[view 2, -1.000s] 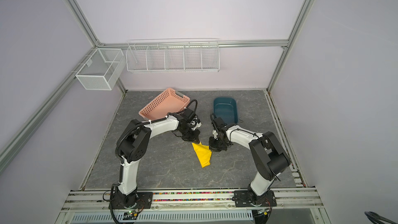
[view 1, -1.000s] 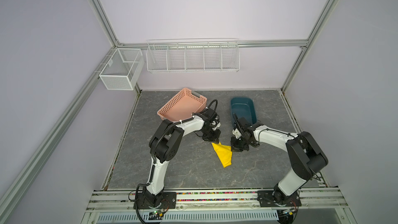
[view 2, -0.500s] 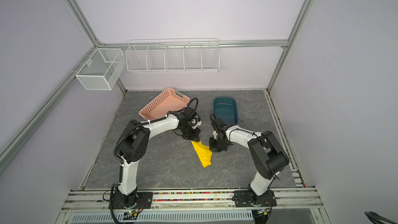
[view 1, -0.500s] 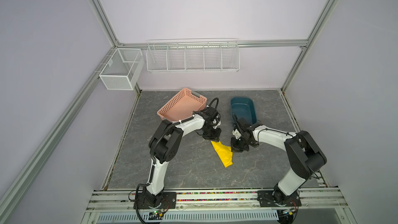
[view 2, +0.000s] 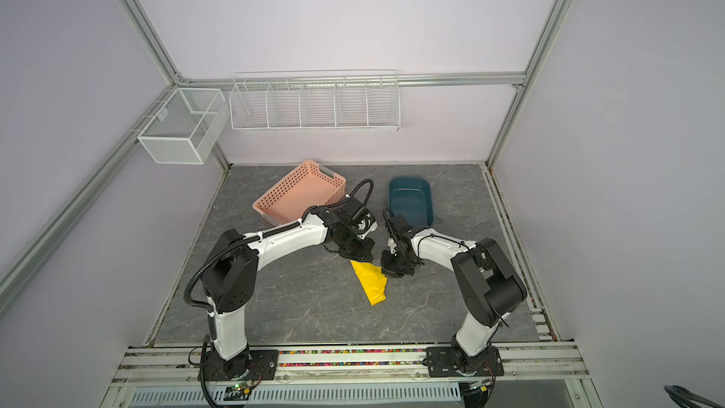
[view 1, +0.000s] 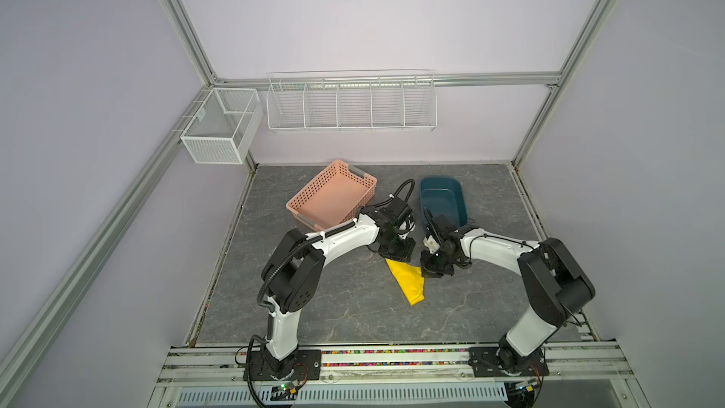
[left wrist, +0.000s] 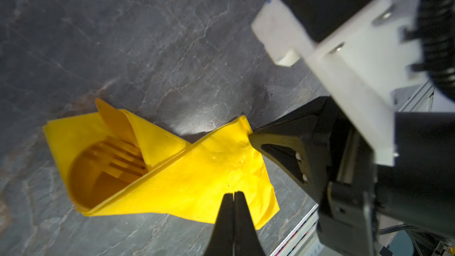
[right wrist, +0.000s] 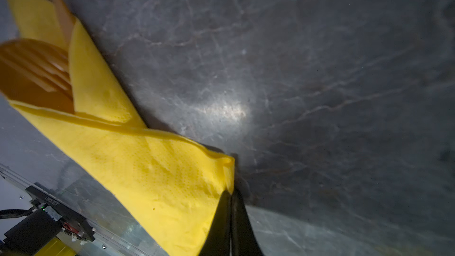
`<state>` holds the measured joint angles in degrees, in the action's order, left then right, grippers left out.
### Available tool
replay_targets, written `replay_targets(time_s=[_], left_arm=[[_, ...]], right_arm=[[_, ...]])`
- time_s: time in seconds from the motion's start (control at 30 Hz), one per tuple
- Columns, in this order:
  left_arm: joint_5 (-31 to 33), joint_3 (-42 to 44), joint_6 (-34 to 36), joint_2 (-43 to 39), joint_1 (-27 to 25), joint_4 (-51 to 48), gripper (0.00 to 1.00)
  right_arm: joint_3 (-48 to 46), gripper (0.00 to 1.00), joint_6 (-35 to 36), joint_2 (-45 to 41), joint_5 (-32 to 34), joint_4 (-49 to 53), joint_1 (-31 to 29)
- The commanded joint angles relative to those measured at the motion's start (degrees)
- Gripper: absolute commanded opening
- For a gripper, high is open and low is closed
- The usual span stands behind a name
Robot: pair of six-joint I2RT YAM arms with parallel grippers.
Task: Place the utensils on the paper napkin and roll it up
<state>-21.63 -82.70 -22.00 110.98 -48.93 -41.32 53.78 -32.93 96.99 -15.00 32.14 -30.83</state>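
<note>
Paper napkin: the paper napkin [view 1: 407,281] lies near the middle of the desk [view 1: 345,315], folded into a tapering wrap whose narrow end points toward the front edge.
Utensils: the utensils [left wrist: 108,166] sit inside the wrap. The fork [left wrist: 120,152] tines and spoon [left wrist: 91,185] bowl show at its open end, with a slim flat tip beside them, probably the knife.
Left pincer: the left pincer [left wrist: 232,194] is fully closed, with its tips down on the wide end of the wrap.
Right pincer: the right pincer [right wrist: 230,194] is fully closed at the neighbouring corner of that end. I cannot tell whether either one has a ply nipped between its tips.
Stage: my judgement is that the utensils are placed and the roll is only loosely formed, with its flaps crossed rather than wound tight.
Risk, springing open: the creased flaps may unfold once the tips let go, because nothing pins them.
Risk, tearing: thin paper could rip if the two pincers draw apart while a ply is caught.
Risk, spilling: lifting or tilting the wide end could slide the utensils out of the open mouth.
Risk, collision: the pincers work just beside each other, so a sideways move could knock them together.
</note>
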Motion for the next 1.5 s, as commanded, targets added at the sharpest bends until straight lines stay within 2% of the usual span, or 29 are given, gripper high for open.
replay_targets(time_s=[0.0,0.27,0.73,0.83,0.9,1.0,1.13,1.23,1.3,1.4,1.47], left_arm=[[2.8,2.7,-1.9,-0.3,-0.9,0.3,0.04],[5.9,4.6,-2.3,1.9,-1.3,2.3,0.03],[4.4,5.9,-2.9,5.6,-1.1,5.6,0.03],[4.2,6.1,-2.4,5.9,-1.1,5.5,0.03],[4.1,6.1,-2.3,6.0,-1.2,5.4,0.03],[3.9,6.1,-2.1,6.3,-1.1,5.4,0.03],[3.7,5.9,-2.3,6.5,-1.2,5.6,0.03],[3.6,5.6,-2.2,6.6,-1.2,5.5,0.03],[3.7,5.5,-2.1,6.7,-1.1,5.4,0.03],[3.5,5.5,-2.0,6.7,-1.2,5.3,0.02],[3.5,5.5,-2.0,6.6,-1.2,5.3,0.02]], right_arm=[[-1.0,0.07,0.7,0.3,0.6,0.8,0.3],[-0.9,0.07,0.6,0.1,0.6,1.1,0.3],[-0.6,0.07,0.4,-2.0,1.6,2.8,0.3],[0.1,0.16,0.2,-3.7,1.9,4.5,0.2],[0.9,0.27,0.3,-5.8,2.9,6.9,0.2],[1.9,0.31,-0.4,-9.9,4.2,9.7,-0.3],[1.4,0.29,-1.6,-12.5,-0.2,9.2,-2.6],[-1.5,0.22,-4.3,-12.5,-8.5,3.2,-4.7],[-3.9,0.18,-6.3,-12.1,-11.4,-0.8,-5.3],[-6.4,0.17,-6.7,-10.2,-12.3,-2.3,-5.5],[-7.0,0.19,-6.3,-9.2,-11.8,-2.4,-5.4]])
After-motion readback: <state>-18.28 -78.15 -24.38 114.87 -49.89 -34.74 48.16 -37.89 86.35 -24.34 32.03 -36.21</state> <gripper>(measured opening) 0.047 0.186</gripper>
